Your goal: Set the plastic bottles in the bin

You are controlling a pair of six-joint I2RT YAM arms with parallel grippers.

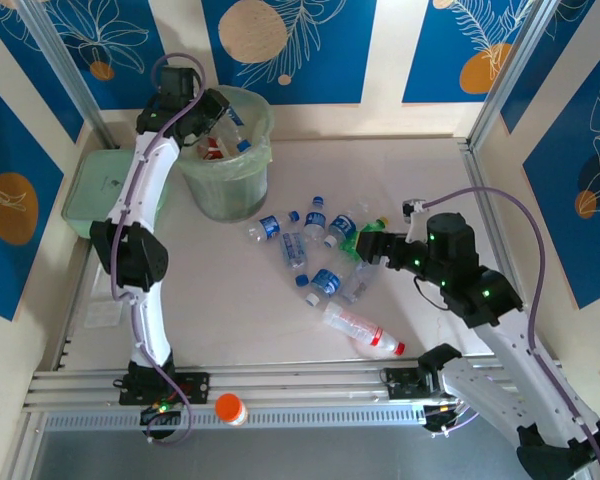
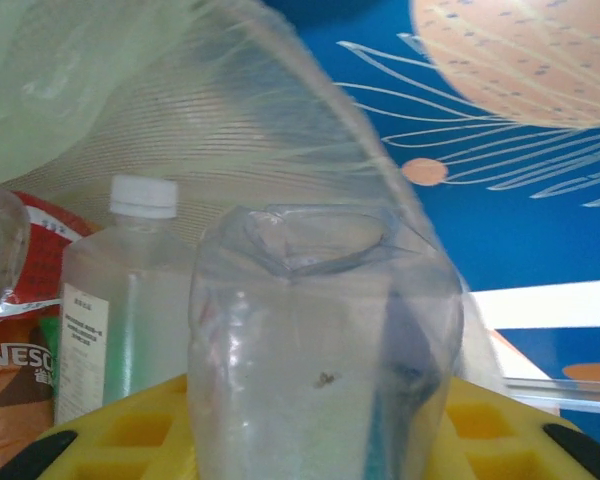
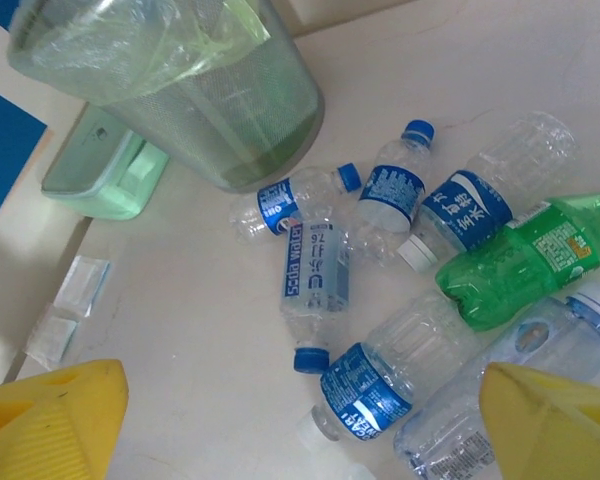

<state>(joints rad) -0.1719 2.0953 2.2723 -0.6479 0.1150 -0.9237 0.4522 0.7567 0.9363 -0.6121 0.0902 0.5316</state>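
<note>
My left gripper hangs over the bin, shut on a clear plastic bottle that stands between its yellow fingers. Inside the bin lie a white-capped bottle and a red-labelled one. Several plastic bottles lie scattered mid-table: clear ones with blue labels, a green one and a red-capped one. My right gripper hovers open over this pile, its fingers wide apart above a blue-labelled bottle.
A flat green lidded box sits left of the bin against the wall. An orange-capped white item rests on the rail at the near edge. Small clear packets lie on the table left of the pile.
</note>
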